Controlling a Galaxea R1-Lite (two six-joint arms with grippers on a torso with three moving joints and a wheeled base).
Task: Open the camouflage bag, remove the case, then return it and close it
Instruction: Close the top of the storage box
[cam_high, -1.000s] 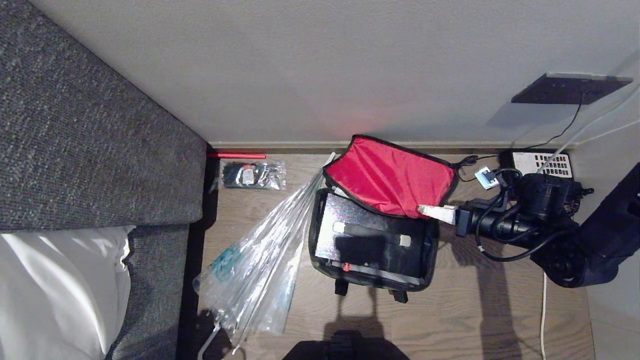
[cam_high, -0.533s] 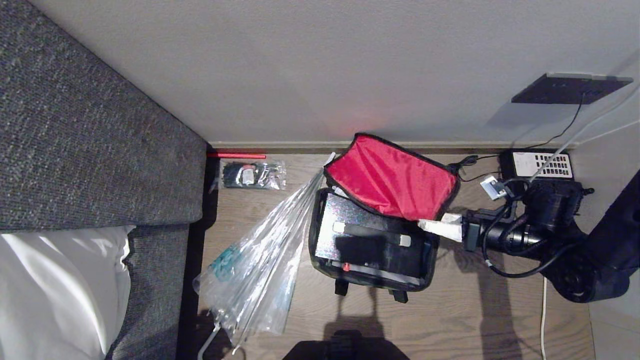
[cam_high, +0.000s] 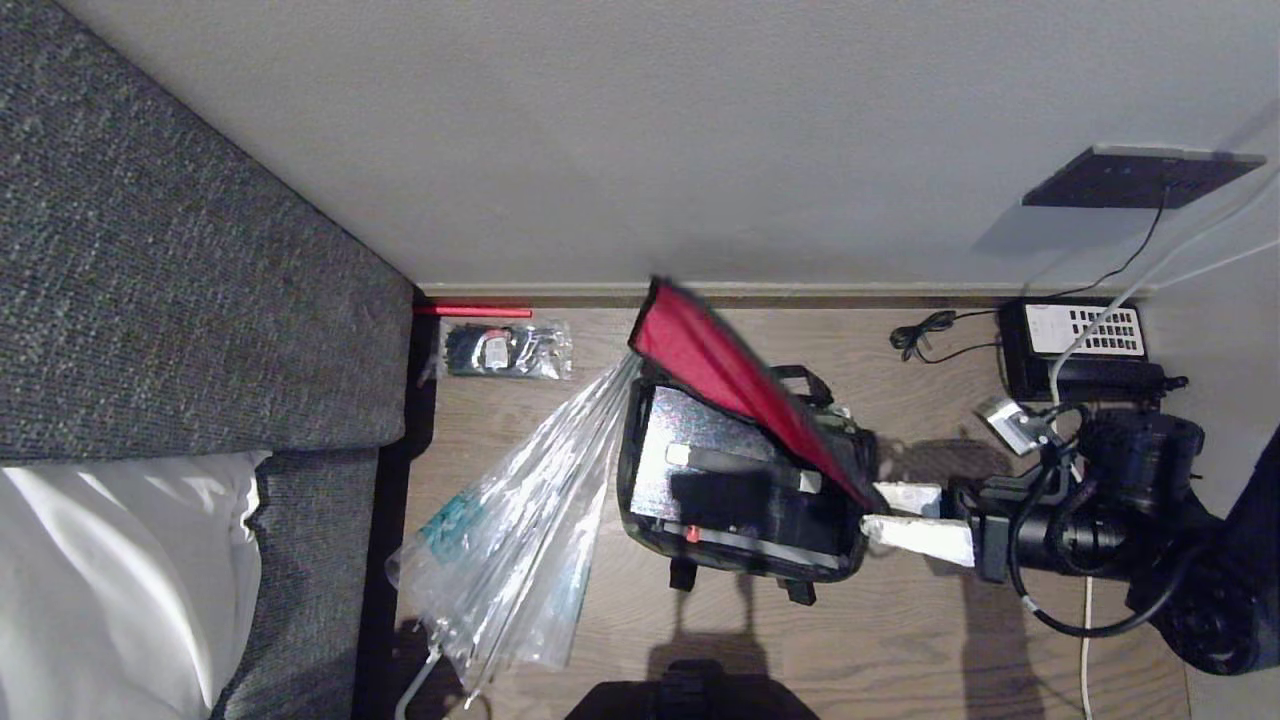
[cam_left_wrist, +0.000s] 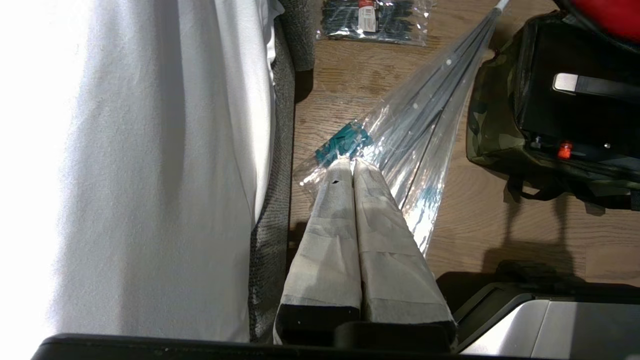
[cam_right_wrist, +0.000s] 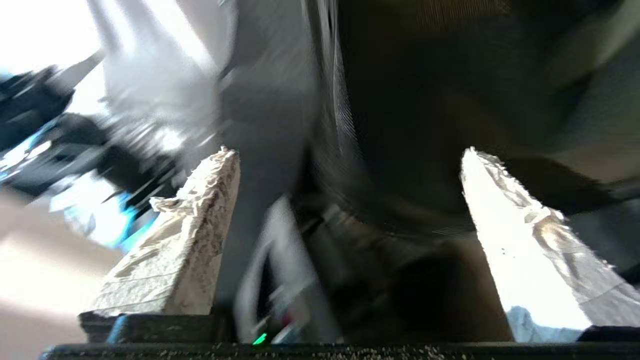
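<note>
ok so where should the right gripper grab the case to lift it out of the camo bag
By the handle. The case lies flat in the camouflage bag, handle facing up on pale end mounts. Probably come straight down from above, jaws straddling the handle's middle. The red-lined flap slants from the far side across the case's right end, so approach from the near side. The right gripper, open, sits at the bag's right corner.

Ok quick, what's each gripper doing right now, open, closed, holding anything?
Left gripper: shut, empty, above the clear umbrella.
Right gripper: open, holding nothing, beside the camouflage bag.
</note>
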